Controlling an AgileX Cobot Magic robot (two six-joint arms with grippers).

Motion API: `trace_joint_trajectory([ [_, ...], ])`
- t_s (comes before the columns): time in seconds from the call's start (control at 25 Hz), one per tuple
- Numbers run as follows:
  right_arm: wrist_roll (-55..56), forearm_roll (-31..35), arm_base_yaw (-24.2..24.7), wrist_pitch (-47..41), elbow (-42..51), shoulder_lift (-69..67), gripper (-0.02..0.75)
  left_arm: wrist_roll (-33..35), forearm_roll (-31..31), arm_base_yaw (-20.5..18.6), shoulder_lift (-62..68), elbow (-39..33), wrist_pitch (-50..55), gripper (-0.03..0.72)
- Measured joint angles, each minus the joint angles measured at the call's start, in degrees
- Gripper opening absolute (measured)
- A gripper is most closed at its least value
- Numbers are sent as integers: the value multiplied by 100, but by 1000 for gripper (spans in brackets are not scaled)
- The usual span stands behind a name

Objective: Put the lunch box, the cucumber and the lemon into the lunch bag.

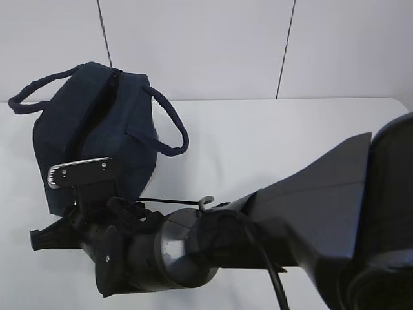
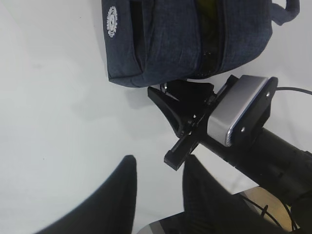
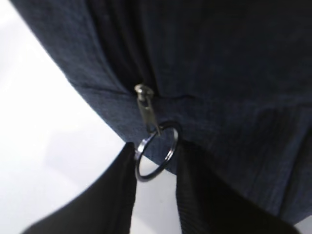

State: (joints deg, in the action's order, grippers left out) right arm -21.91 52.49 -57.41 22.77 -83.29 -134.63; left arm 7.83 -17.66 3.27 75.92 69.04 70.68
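Observation:
The navy lunch bag [image 1: 97, 129] lies at the left of the white table, handles out to both sides. My right gripper [image 3: 156, 156] is open at the bag's near end [image 3: 219, 73]. The silver ring pull [image 3: 156, 151] hangs between its fingers and touches the left one. It reaches across from the right in the exterior view [image 1: 55, 223]. My left gripper [image 2: 161, 163] is open and empty over bare table, short of the bag [image 2: 165, 39]. The zipper gap [image 2: 208, 29] shows a dim yellow-green glimpse. The lunch box, cucumber and lemon are otherwise hidden.
The right arm and its silver wrist camera [image 2: 241, 109] cross in front of the left gripper. A black cable [image 1: 271, 271] trails off the right arm. The table's far edge [image 1: 290, 100] meets a white panelled wall.

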Motion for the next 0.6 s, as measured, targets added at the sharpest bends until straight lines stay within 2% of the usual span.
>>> trace_joint_trajectory([
  [0.36,0,25,0,0,0,0,7,0,0,0,0,0,0,232],
  [0.6,0,-58,0,0,0,0,-13,0,0,0,0,0,0,232],
])
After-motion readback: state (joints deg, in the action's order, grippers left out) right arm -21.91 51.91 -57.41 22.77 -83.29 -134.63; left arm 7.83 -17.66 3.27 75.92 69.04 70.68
